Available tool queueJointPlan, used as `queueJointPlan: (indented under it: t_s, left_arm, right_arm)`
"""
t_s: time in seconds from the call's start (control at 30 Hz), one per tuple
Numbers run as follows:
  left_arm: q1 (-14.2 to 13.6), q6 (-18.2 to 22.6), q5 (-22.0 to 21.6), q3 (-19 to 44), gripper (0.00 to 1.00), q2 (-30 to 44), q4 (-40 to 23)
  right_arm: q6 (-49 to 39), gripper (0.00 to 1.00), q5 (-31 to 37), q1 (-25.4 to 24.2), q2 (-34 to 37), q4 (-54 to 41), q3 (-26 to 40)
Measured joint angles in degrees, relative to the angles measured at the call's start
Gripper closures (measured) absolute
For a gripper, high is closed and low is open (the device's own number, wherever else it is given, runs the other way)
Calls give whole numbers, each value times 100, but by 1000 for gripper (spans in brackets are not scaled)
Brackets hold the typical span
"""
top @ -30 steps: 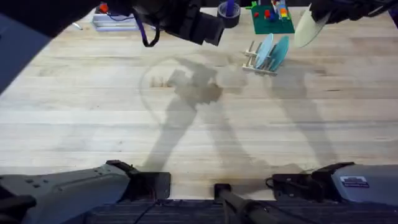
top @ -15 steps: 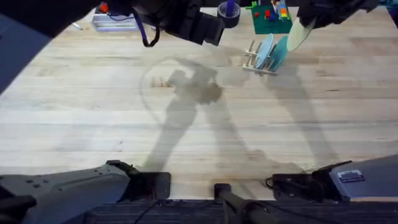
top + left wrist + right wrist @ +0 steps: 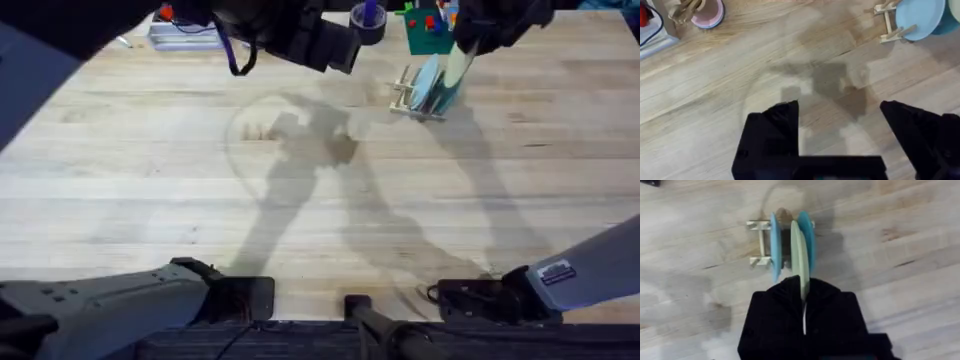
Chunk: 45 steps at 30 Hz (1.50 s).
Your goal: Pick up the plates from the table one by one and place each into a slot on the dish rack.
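Overhead: right pincer [image 3: 462,45] carried cream plate [image 3: 458,68] over dish rack [image 3: 412,92] (edge-on).

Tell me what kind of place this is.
Likely a robotics lab bench, not a kitchen: bare butcher-block table, a small dish rack for practice, and a green toy-block board at the far edge.

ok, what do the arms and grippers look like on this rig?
Grey links at both bases, the right one carrying a small white label with dark print. Wrists and both grippers are black and blocky: the left gripper has two flat, squarish black fingers; the right gripper is matte black. A purple cable loops under the left arm.
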Motion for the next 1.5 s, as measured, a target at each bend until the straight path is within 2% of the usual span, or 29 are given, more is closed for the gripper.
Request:
queueJointPlan:
  t_s: [0.17, 0.67, 1.17, 1.33, 1.5]
  left_arm:
    - [0, 0, 0, 0, 6, 0, -2]
    - [0, 0, -2, 0, 6, 0, -2]
    - [0, 0, 0, 0, 6, 0, -2]
    - [0, 0, -1, 0, 6, 0, -2]
    - [0, 0, -2, 0, 6, 0, -2]
  right_arm:
    - [-91, 971, -223, -42, 138, 126, 0]
    - [-119, 971, -336, -150, 898, 209, 0]
    - [-119, 971, -349, -157, 950, 308, 0]
    - [-120, 804, -356, -162, 950, 310, 0]
    - [-121, 790, -356, -162, 950, 308, 0]
